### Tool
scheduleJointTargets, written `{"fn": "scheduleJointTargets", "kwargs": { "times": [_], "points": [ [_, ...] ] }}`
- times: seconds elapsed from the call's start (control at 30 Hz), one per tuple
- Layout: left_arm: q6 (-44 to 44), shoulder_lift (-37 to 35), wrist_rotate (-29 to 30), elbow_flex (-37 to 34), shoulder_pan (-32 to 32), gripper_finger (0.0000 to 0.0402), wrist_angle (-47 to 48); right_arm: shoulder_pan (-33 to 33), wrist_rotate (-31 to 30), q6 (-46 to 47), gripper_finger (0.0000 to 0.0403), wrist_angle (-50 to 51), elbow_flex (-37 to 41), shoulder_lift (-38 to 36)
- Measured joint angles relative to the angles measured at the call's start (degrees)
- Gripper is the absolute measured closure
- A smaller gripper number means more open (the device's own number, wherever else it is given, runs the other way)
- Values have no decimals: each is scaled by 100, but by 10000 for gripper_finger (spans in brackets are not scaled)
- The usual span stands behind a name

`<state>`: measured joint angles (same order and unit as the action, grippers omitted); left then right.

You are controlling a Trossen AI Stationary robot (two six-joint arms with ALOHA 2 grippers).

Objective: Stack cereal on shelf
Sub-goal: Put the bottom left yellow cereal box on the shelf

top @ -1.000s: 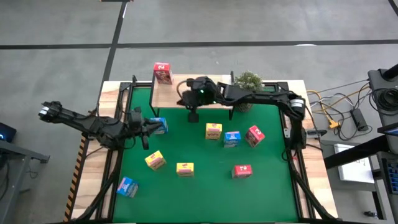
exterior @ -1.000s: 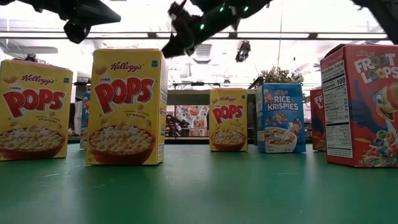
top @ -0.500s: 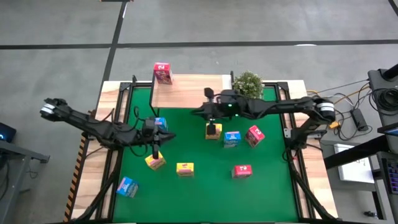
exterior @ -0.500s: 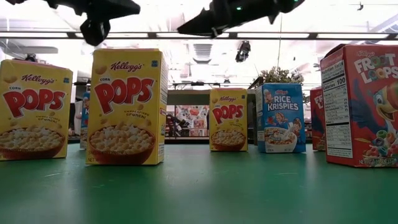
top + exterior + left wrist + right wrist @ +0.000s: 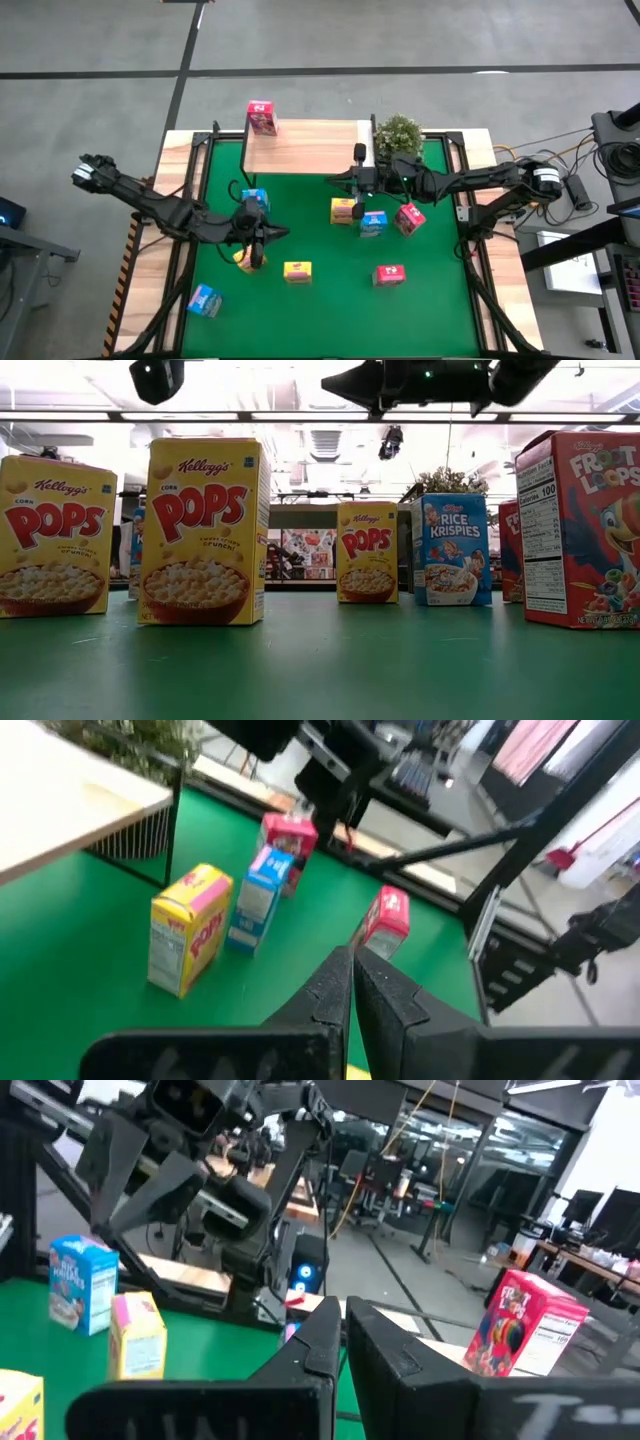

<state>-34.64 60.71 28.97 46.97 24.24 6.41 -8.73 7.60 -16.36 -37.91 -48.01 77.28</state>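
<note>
From above: swung out from the shelf [image 5: 305,148] edge with the right gripper [image 5: 357,203], now pinched shut and empty over a yellow box [image 5: 340,212] just in front of the shelf, and crept farther from the shelf with the left gripper [image 5: 256,248], likewise shut and empty, over another yellow box [image 5: 243,260]. At table height: nothing shifted among the standing boxes, only arms passing overhead. Through both wrist cameras: fingers pressed together on nothing, so judged a fresh approach, with just one pink-red box [image 5: 261,117] on the shelf's far corner, left-arm side, and eight boxes waiting on the green tabletop [image 5: 430,300].
</note>
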Motion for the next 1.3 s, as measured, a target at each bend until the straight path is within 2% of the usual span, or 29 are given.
{"fn": "scheduleJointTargets", "kwargs": {
  "times": [0.23, 0.4, 0.53, 1.03, 1.2, 1.3],
  "points": [
    [-856, 569, -13, 684, 48, 402, 1263, 0, 11, 45, 390, -448, 247, -9],
    [-1677, 903, -45, 1082, 76, 402, 2227, 0, 13, 30, 390, -408, 249, -11],
    [-2162, 1083, -430, 1289, 76, 402, 2632, -2, 11, -16, 390, -414, 249, -25],
    [-2908, 1439, -1078, 1341, 87, 402, 2667, -2, 11, -23, 390, -420, 249, -98],
    [-4001, 1383, -1741, 1339, 165, 402, 2665, -2, 11, -31, 390, -420, 249, -98],
    [-4703, 1395, -1881, 1339, 343, 402, 2664, -4, -3, -33, 390, -420, 249, -98]
  ]
}}
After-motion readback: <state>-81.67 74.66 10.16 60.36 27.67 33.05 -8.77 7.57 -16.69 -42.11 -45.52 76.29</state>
